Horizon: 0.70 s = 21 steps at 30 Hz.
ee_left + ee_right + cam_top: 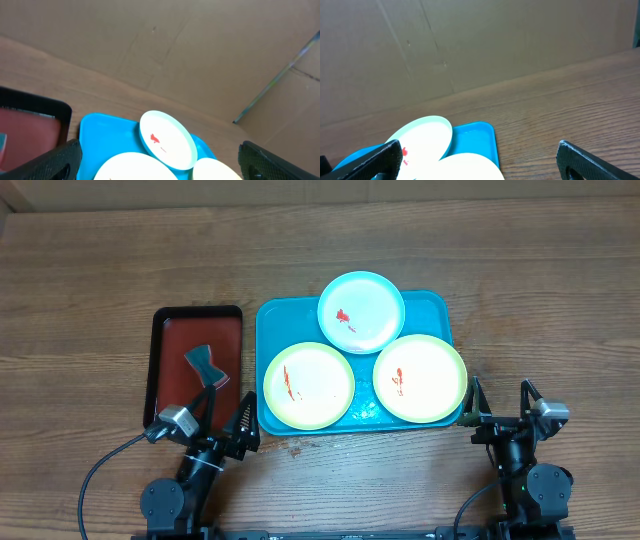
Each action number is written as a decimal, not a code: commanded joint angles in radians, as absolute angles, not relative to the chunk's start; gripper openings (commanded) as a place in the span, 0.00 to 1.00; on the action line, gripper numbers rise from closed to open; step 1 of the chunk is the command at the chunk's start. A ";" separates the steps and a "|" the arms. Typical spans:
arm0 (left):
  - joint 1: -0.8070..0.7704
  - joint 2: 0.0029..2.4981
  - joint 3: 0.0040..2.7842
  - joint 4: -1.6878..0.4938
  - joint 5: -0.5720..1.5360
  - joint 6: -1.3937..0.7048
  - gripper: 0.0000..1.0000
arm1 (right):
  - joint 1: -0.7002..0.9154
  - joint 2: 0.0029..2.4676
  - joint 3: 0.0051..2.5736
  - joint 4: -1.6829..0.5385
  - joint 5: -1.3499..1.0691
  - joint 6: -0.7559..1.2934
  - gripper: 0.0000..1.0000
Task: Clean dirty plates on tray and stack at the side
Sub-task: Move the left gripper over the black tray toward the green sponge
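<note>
A bright blue tray [275, 320] holds three plates. A light blue plate [361, 311] with a red smear sits at the back. A yellow-green plate [308, 385] with red streaks is at front left, and another yellow-green plate [420, 378] with a red smear at front right. My left gripper [226, 417] is open and empty, just off the tray's front left corner. My right gripper [500, 399] is open and empty, just right of the tray. The left wrist view shows the light blue plate [167, 138] and tray [105, 140]; the right wrist view shows the plate [422, 137] and tray [477, 137].
A black-rimmed dark red tray [196, 360] lies left of the blue tray with a small grey-blue sponge on it. Bare wooden table stretches to the right and back. A cardboard wall stands behind the table.
</note>
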State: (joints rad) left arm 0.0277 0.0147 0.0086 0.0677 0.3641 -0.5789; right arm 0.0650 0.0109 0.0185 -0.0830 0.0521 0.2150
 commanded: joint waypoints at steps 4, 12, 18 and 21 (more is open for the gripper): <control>0.026 0.004 0.005 0.089 0.385 -0.368 1.00 | 0.059 0.003 0.008 -0.080 0.059 0.212 1.00; 0.026 0.004 0.079 0.041 0.339 -0.202 1.00 | 0.059 0.003 0.008 -0.080 0.059 0.212 1.00; 0.026 0.033 0.207 -0.102 0.223 -0.128 1.00 | 0.059 0.003 0.008 -0.080 0.059 0.212 1.00; 0.025 0.096 0.284 -0.146 0.210 -0.111 1.00 | 0.059 0.003 0.008 -0.079 0.059 0.212 1.00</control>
